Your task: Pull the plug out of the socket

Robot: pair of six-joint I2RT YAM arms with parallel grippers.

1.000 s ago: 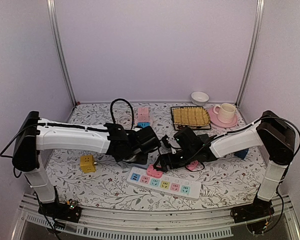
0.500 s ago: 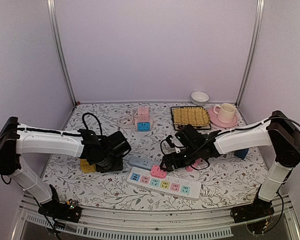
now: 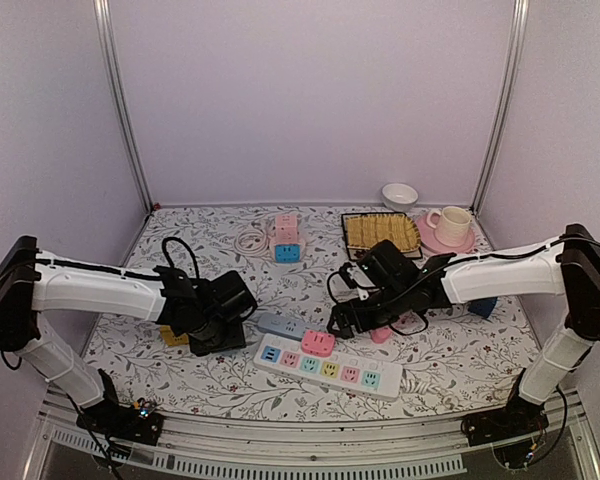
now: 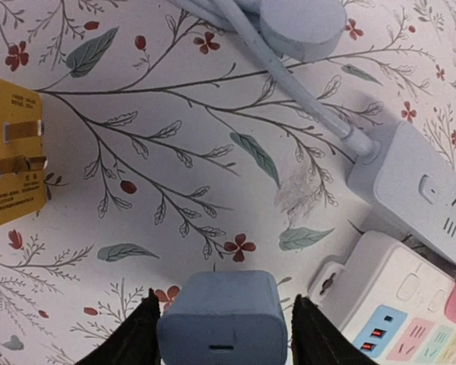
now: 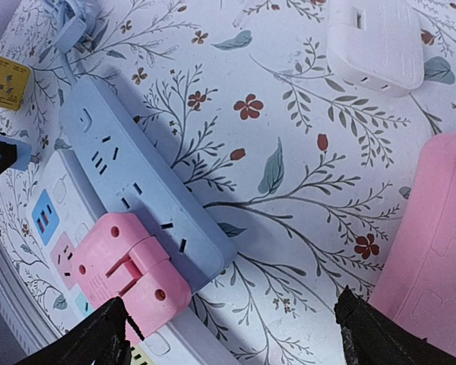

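Observation:
My left gripper (image 3: pixel 212 336) is opening around a light blue plug (image 4: pixel 222 319) just above the floral table, left of the strips. The light blue power strip (image 3: pixel 280 325) it stands apart from lies beside it, with empty sockets in the right wrist view (image 5: pixel 137 179). My right gripper (image 3: pixel 345 322) is open and empty, hovering over the strip's right end. A pink plug (image 5: pixel 129 277) sits at the back edge of the white power strip (image 3: pixel 332 370).
A yellow adapter (image 4: pixel 11 171) lies left of my left gripper. A pink block (image 5: pixel 433 228) and a white adapter (image 5: pixel 372 42) lie near my right gripper. A mat tray (image 3: pixel 380 233), cup (image 3: pixel 450 225), bowl (image 3: pixel 400 195) and pink-blue adapter (image 3: pixel 286 238) stand at the back.
My left gripper has drawn back to the left, away from the light blue strip, with the blue plug in it, then lowered slightly. My right gripper has shifted a little to the right.

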